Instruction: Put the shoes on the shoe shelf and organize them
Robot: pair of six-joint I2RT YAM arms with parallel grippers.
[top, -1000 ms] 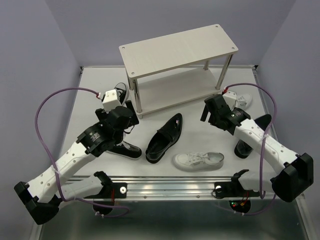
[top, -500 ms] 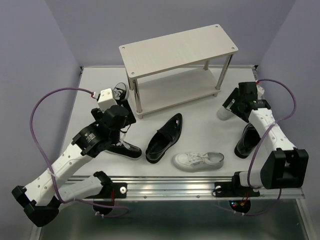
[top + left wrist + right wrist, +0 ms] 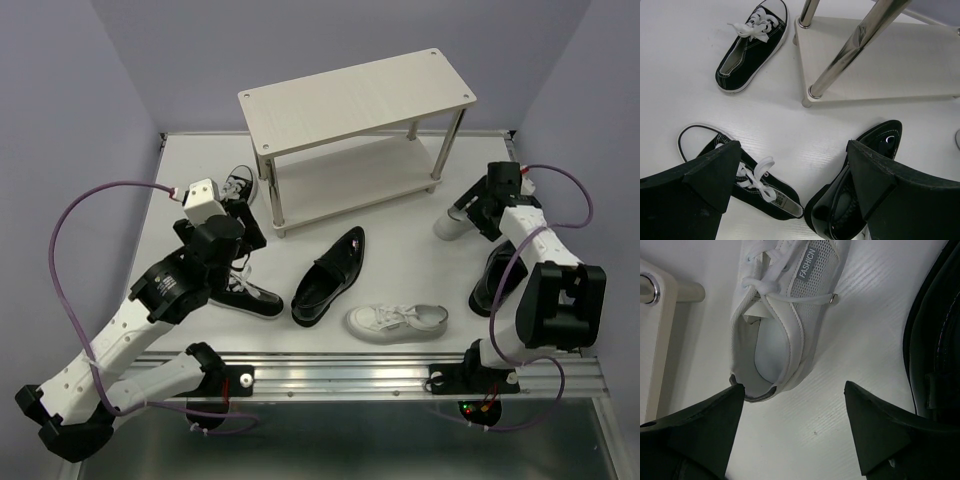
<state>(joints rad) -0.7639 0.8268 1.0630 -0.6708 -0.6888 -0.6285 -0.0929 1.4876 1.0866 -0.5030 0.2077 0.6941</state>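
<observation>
The shoe shelf (image 3: 355, 100) stands at the back with both boards bare. My left gripper (image 3: 238, 238) hangs open over the table between one black canvas sneaker (image 3: 747, 182) and a glossy loafer (image 3: 860, 200), touching neither. The other canvas sneaker (image 3: 752, 47) lies by the shelf's left leg (image 3: 855, 50). My right gripper (image 3: 795, 395) is open just behind the heel of a white sneaker (image 3: 777, 315) near the shelf's right leg, with nothing between its fingers. A second loafer (image 3: 495, 275) lies right of it, and another white sneaker (image 3: 398, 320) lies near the front.
The shelf's lower board (image 3: 880, 60) and its metal legs stand close to both grippers. Purple cables (image 3: 75, 230) loop beside each arm. A metal rail (image 3: 340, 375) runs along the table's near edge.
My right arm has swung right and back, from beside the shelf's front to the white sneaker by the right leg. The left arm has drawn back slightly to the left.
</observation>
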